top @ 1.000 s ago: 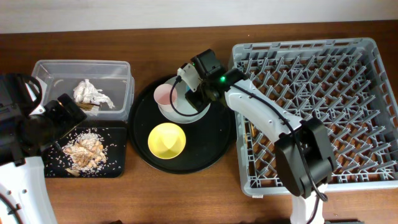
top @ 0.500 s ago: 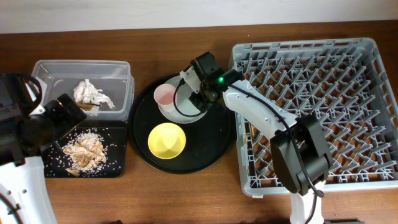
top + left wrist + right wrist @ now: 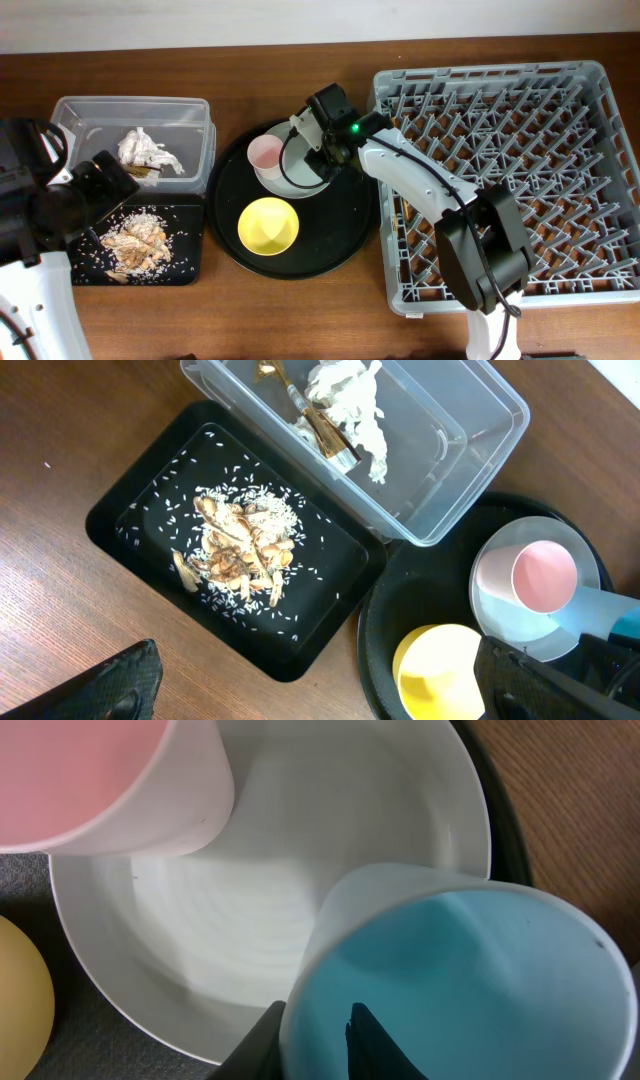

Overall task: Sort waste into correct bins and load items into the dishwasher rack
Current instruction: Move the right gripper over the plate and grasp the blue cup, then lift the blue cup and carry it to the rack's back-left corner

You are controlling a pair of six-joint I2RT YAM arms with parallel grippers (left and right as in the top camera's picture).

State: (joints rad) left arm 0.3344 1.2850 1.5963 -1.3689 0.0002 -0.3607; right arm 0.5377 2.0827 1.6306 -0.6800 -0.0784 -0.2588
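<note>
now right hand (image 3: 315, 1032) straddles light blue cup (image 3: 450, 990) rim on plate (image 3: 250, 940).

The right end effector (image 3: 305, 150) reaches toward ten o'clock, its fingers (image 3: 365, 1040) still open around a rim. The left end effector (image 3: 105, 185) hovers at nine o'clock, fingers spread apart.

The round tray (image 3: 345, 240) sits between the tub (image 3: 195, 130) and food tray (image 3: 190, 245) on the left (tub behind, holding the tissue (image 3: 145, 150)) and the rack (image 3: 560, 150) on the right, carrying the plate (image 3: 300, 185) with two cups (image 3: 265, 152), the bowl (image 3: 268, 225) in front.
</note>
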